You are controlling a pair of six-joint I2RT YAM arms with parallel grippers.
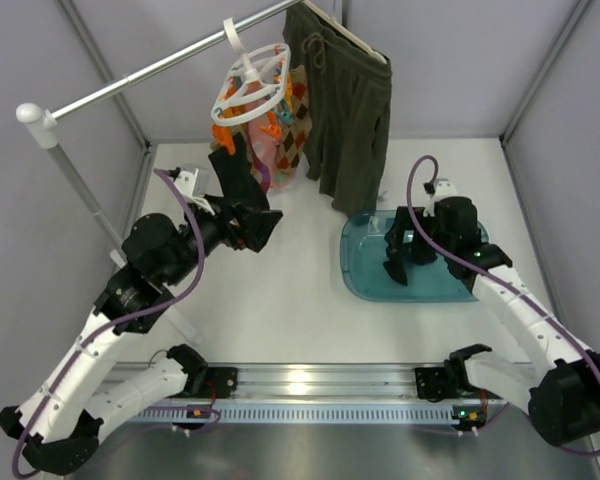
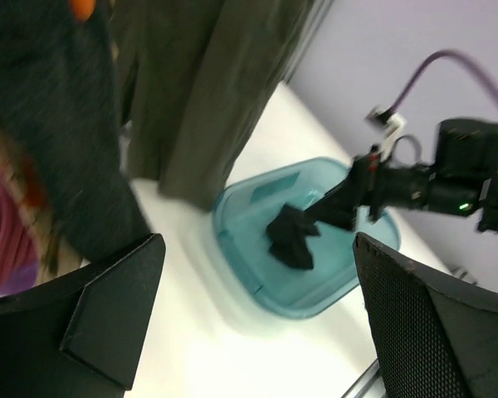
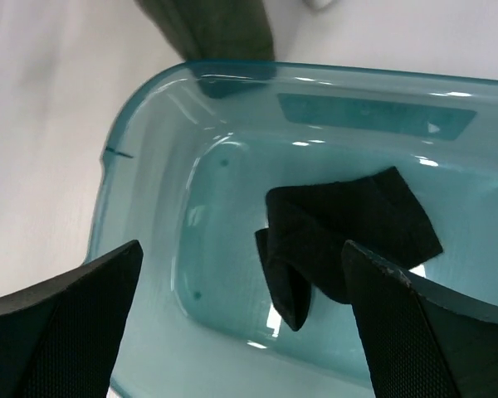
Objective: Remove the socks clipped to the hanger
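1. Our left claw (image 2: 257, 240), jaws apart, hovers beside the hanging black sock (image 1: 230, 170) under the hanger (image 1: 242, 118). The patterned and pink socks (image 1: 283, 140) are clipped there too, so most work is left.
2. Our right claw (image 3: 241, 245), jaws apart, hangs over the tray (image 3: 149, 149), where one freed black sock (image 3: 340, 232) lies.

A flat white tabletop (image 1: 290, 300) lies beneath the left claw (image 1: 265, 228) and the right claw (image 1: 405, 262). Beyond both rise pale grey panel walls (image 1: 450, 60) with slim metal posts (image 1: 545, 65). A silver round bar (image 1: 150, 68) slants above and behind the left claw.
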